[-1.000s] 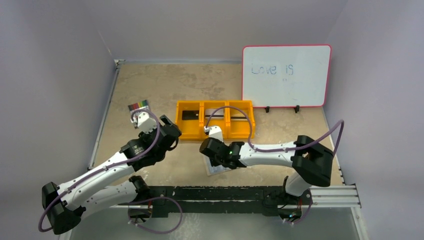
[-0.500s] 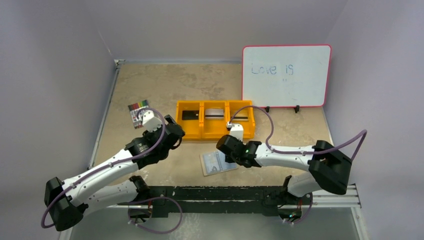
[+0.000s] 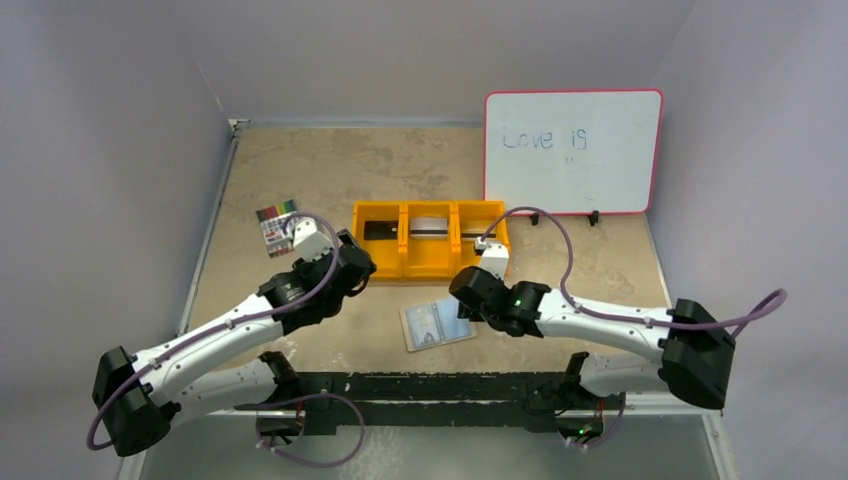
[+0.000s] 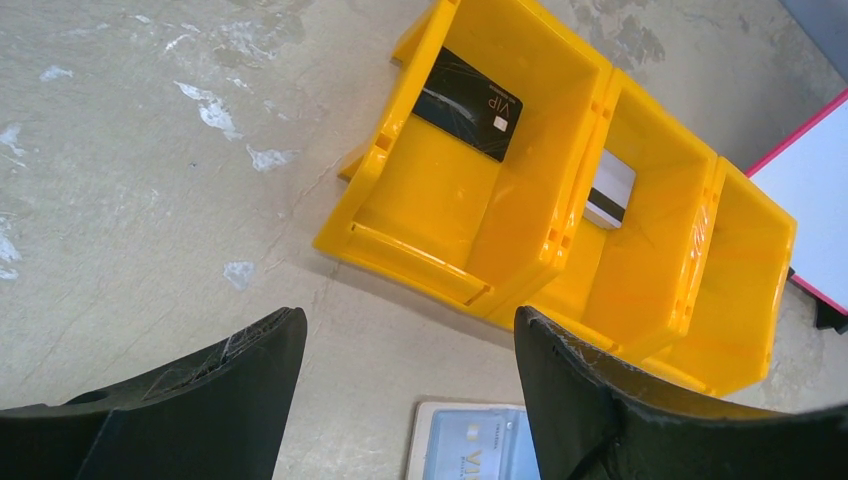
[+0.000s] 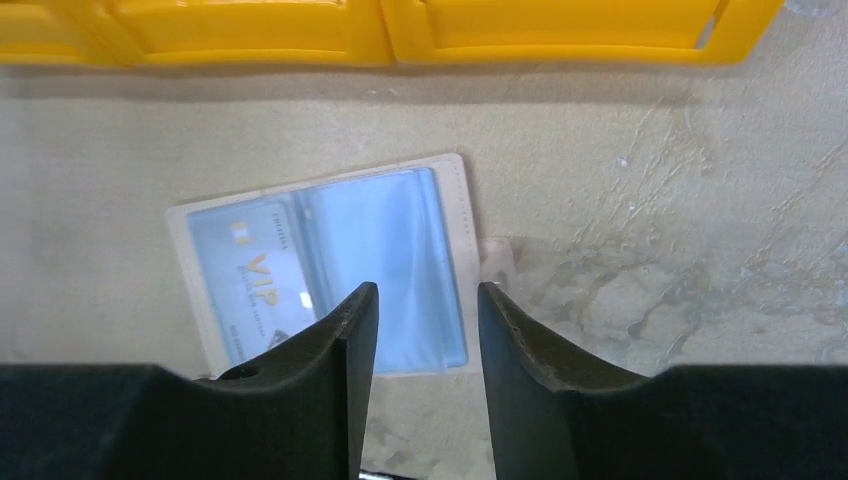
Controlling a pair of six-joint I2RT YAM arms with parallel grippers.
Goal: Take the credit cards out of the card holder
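The card holder (image 3: 436,323) lies open and flat on the table in front of the orange tray (image 3: 430,268). Its light blue panels (image 5: 330,260) face up, and a pale VIP credit card (image 5: 245,275) sits in the left pocket. In the tray, a black credit card (image 4: 468,103) lies in the left compartment and a grey one (image 4: 610,190) in the middle. My right gripper (image 5: 427,290) hovers over the holder's right half, open, with nothing between its fingers. My left gripper (image 4: 410,325) stands wide open and empty by the tray's front left corner, with the holder's top edge (image 4: 470,450) below it.
A whiteboard (image 3: 572,152) with a red rim stands at the back right, behind the tray. A pack of coloured markers (image 3: 277,225) lies left of the tray, near my left wrist. A black rail (image 3: 450,390) runs along the near edge. Walls close in on three sides.
My right gripper has moved right along the tray's front, uncovering the card holder, and its jaws have gone from shut to open. The left arm has drifted slightly right.
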